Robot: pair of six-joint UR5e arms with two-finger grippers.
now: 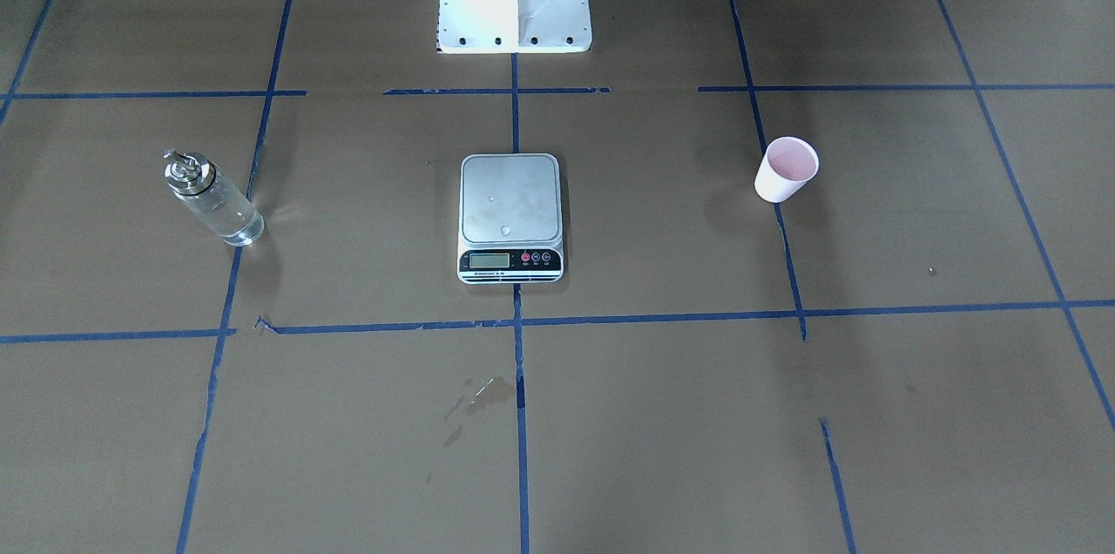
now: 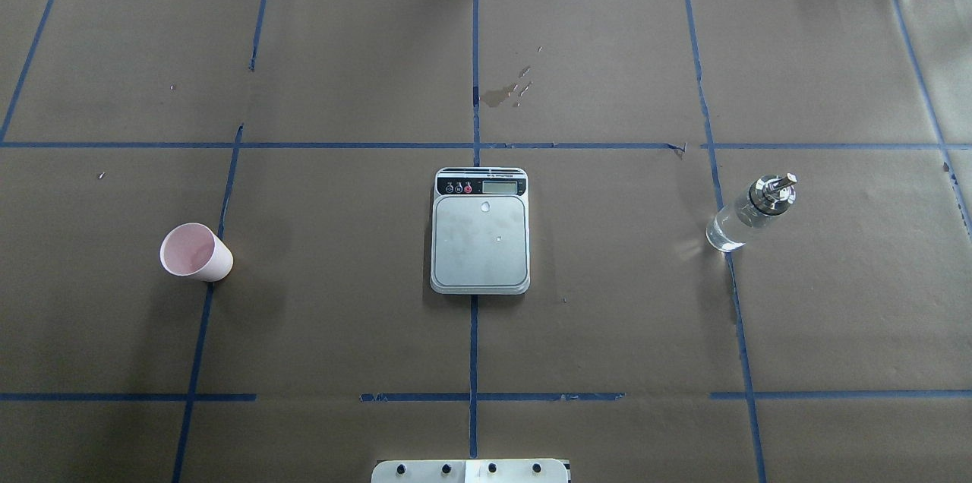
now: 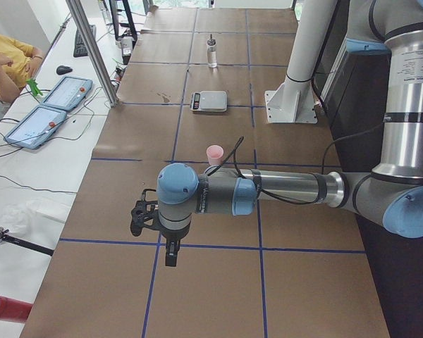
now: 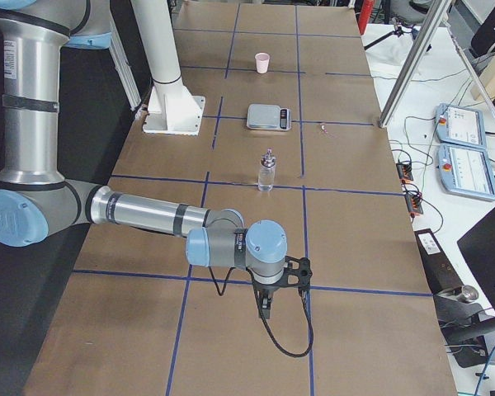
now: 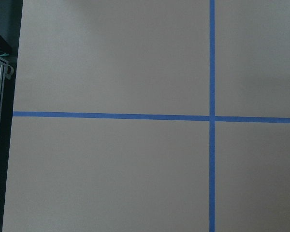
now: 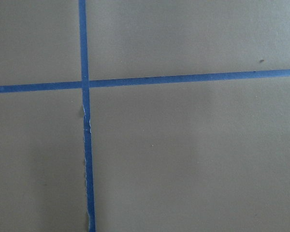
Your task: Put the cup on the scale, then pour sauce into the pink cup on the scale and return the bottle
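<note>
Starting from the robot's side of the table, we meet the white base plate (image 2: pixel 471 471) at the near edge of the brown paper cover (image 2: pixel 342 316).

Off either end, each arm reaches out and hangs over bare paper crossed by blue tape (image 5: pixel 212 118). The left gripper (image 3: pixel 170 259) points down beyond the cup's end of the table, and the right gripper (image 4: pixel 266 312) does the same beyond the bottle's end. We see both only from the side, so we cannot tell how wide either pincer stands, but neither has hold of anything.

Farther out, three things stand in one row, well apart from each other:
- The pink cup (image 2: pixel 196 253) stands upright on a tape line to the robot's left.
- The digital scale (image 2: pixel 480 240) sits in the middle on the centre line. Its display strip is turned away from the robot, and a droplet (image 2: pixel 486 206) lies on its steel plate.
- The glass bottle (image 2: pixel 750 213) stands upright on a tape line to the right, with clear sauce (image 2: pixel 725 234) in its lower part.

Beyond the scale, a wet stain (image 2: pixel 499 95) marks the paper.
</note>
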